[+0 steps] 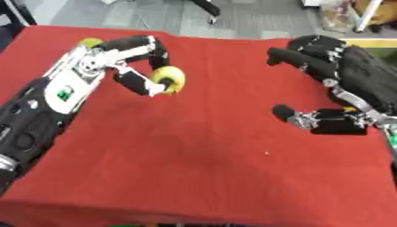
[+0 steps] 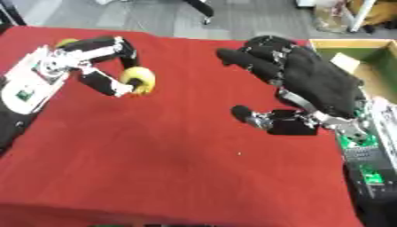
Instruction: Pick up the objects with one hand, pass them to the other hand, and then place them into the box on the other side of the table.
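- Red cloth [image 1: 201, 146] covers the table, grey floor beyond its far edge, and a box [image 2: 364, 48] shows at the upper right of the right eye view.
- Left hand [image 1: 143, 66], upper left of the frame, has its fingers curled round a yellow ball [image 1: 169, 78], lifted off the cloth as best I can judge.
- Right hand [image 2: 310, 84], right of centre, hangs open, fingers spread toward the middle, thumb low; it holds nothing.
- Hand-over looks like the step now: carry the ball toward centre, set it into the open palm, release only once those fingers close.
- Second yellowish thing [image 1: 90, 42] peeks out behind the left wrist.
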Robot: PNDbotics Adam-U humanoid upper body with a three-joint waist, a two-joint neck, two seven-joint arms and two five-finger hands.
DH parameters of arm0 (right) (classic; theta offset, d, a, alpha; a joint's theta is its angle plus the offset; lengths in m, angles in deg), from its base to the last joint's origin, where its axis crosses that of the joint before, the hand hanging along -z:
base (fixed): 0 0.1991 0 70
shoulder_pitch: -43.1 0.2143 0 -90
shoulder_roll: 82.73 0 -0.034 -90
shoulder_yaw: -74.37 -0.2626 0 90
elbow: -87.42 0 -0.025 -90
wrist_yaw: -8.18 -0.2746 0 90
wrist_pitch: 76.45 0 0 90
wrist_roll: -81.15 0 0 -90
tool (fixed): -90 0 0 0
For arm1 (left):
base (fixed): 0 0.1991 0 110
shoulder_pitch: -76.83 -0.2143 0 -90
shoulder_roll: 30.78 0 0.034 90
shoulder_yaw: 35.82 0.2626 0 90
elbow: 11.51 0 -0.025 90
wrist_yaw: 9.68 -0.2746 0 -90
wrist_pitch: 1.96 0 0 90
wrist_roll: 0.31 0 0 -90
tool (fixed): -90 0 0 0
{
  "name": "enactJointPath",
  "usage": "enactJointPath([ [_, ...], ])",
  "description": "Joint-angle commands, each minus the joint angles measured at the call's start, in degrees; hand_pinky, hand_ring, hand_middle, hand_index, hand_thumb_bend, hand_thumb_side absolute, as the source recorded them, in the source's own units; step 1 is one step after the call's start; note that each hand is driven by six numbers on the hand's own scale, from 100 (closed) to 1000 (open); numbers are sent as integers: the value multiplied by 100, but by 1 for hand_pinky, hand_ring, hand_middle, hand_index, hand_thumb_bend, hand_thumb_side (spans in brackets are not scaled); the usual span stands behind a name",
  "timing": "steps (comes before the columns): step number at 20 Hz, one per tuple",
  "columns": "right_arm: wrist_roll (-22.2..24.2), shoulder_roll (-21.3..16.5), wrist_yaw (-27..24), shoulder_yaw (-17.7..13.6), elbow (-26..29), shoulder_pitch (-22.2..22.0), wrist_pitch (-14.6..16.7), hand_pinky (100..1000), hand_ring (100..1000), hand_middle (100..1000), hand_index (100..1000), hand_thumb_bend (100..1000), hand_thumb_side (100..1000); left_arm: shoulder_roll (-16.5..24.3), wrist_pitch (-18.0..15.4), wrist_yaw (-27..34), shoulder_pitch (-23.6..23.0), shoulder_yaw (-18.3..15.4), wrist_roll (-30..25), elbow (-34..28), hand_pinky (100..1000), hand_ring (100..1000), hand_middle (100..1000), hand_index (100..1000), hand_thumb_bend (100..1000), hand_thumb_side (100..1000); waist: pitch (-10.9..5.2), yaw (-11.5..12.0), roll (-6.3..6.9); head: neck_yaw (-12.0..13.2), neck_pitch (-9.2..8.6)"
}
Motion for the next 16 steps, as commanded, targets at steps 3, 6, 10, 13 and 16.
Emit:
enactJointPath([
  [3, 42, -152, 92, 98, 134, 187, 91, 829, 764, 742, 1000, 419, 116, -228, 360, 468, 364, 637, -442, -186, 690, 511, 461, 528, 100, 178, -70, 37, 68, -82, -11],
  [6, 61, -155, 136, 138, 106, 228, 122, 830, 765, 742, 1000, 423, 135, -400, 604, 713, 482, 740, -687, -275, 691, 513, 462, 529, 100, 183, -76, 59, 62, -105, -11],
  [10, 85, -158, 160, 187, 46, 253, 163, 829, 763, 739, 999, 416, 148, -578, 941, 1050, 607, 713, -1019, -416, 692, 513, 461, 527, 100, 186, -77, 74, 49, -130, -11],
  [13, 100, -159, 183, 217, 0, 267, 200, 827, 760, 737, 998, 403, 162, -667, 1219, 1328, 689, 672, -1139, -566, 695, 513, 461, 526, 100, 192, -77, 78, 38, -135, -11],
  [16, 102, -159, 208, 233, -34, 268, 225, 826, 760, 737, 998, 394, 166, -687, 1510, 1619, 745, 638, -1161, -806, 697, 514, 461, 525, 100, 196, -78, 79, 29, -133, -11],
])
